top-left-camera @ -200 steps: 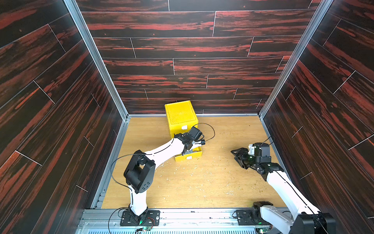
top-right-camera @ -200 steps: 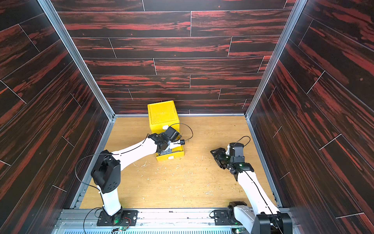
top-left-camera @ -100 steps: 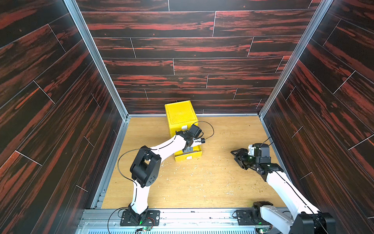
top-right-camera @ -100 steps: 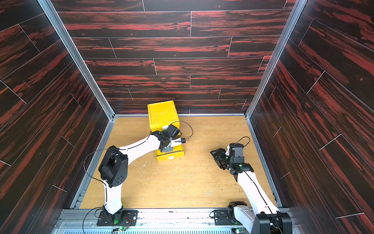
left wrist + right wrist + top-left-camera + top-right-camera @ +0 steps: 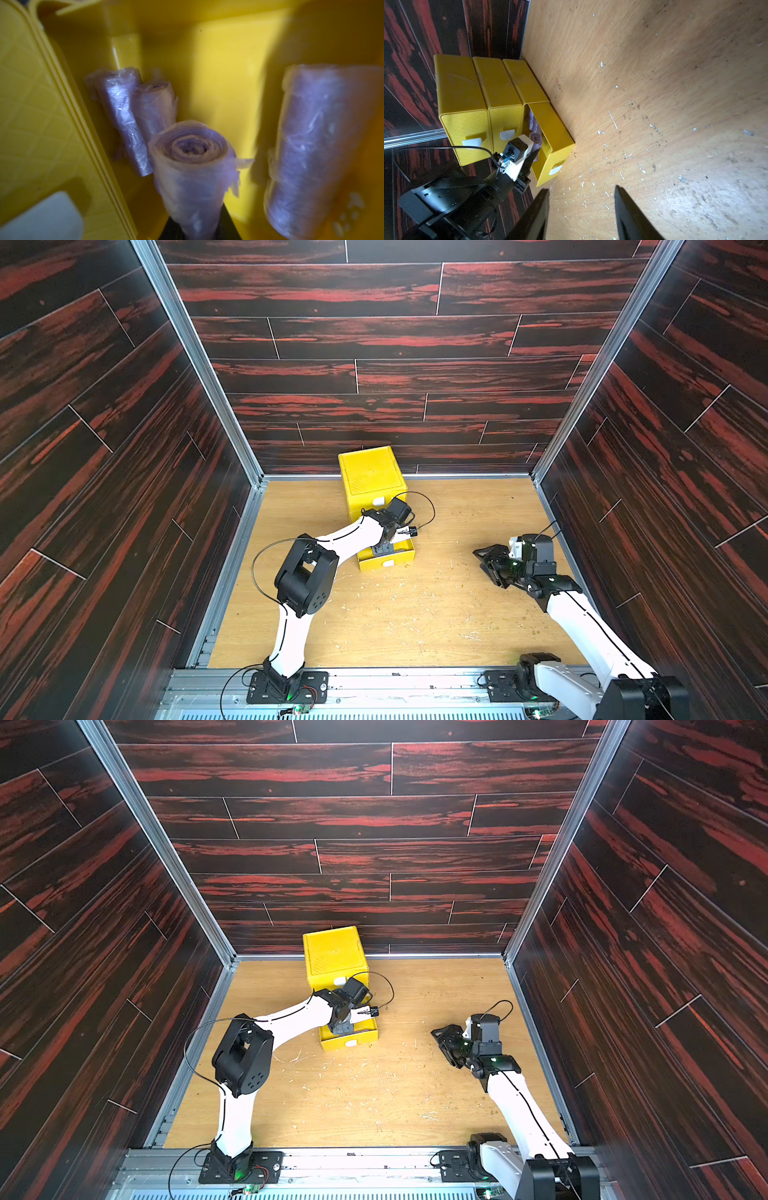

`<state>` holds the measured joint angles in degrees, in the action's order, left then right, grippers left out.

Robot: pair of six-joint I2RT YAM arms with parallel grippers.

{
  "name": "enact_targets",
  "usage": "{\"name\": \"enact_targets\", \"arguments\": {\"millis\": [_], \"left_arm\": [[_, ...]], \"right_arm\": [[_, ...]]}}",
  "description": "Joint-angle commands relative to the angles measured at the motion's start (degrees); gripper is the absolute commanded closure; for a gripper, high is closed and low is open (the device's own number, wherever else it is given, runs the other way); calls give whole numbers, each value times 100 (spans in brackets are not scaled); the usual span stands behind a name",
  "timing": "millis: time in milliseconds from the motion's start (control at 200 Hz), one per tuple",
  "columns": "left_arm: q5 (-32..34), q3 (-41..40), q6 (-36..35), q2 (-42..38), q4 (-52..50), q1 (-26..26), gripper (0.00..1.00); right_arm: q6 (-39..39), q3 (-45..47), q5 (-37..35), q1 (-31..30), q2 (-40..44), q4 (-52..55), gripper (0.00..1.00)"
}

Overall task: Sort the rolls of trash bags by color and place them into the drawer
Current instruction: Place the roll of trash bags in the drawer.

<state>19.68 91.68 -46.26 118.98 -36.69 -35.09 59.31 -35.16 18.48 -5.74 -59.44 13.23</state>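
The yellow drawer chest [image 5: 370,477] [image 5: 332,952] stands at the back wall, its bottom drawer [image 5: 405,553] [image 5: 556,133] pulled out. My left gripper [image 5: 384,549] [image 5: 197,224] reaches down into that drawer and is shut on a lavender-purple roll [image 5: 191,166], held end-up. Three more purple rolls lie on the drawer floor: two side by side [image 5: 122,116] [image 5: 154,106] and one apart [image 5: 311,145]. No pink or green rolls are in view. My right gripper [image 5: 484,560] [image 5: 581,197] hovers open and empty over the floor, right of the chest.
The two upper drawers [image 5: 467,124] are closed, each with a white tab. Small white and dark crumbs litter the wooden floor [image 5: 415,605]. Dark wood-pattern walls enclose three sides, and a metal rail [image 5: 374,684] runs along the front.
The left arm's elbow has swung in toward the chest while its gripper stayed over the open bottom drawer. The right arm has not moved.
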Motion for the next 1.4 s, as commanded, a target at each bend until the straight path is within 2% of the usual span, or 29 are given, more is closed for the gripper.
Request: {"name": "enact_targets", "arguments": {"millis": [0,501,807,1012,1162,1273,1333,1393], "left_arm": [[-120,242,-15,113,-170,54,73],[-221,636,93,354,-523,108,58],[-191,563,163,-173,-673,107,53],[-414,135,475,-1245,-723,19,48],[-470,-172,843,-2374,-569,-207,47],[-628,-466,1722,-3313,43,-212,43],[-402,-720,2184,-3829,736,-176,39],[19,-961,2786,-4182,1419,-82,39]], "right_arm": [[-44,63,48,20,20,48,46],[-64,-79,61,20,73,179,46],[-57,-60,55,24,73,171,46],[-27,-44,103,22,107,75,45],[-1,-79,138,20,142,82,45],[8,-100,147,24,264,134,44],[17,-123,164,16,322,160,44],[28,-132,202,22,370,154,44]]}}
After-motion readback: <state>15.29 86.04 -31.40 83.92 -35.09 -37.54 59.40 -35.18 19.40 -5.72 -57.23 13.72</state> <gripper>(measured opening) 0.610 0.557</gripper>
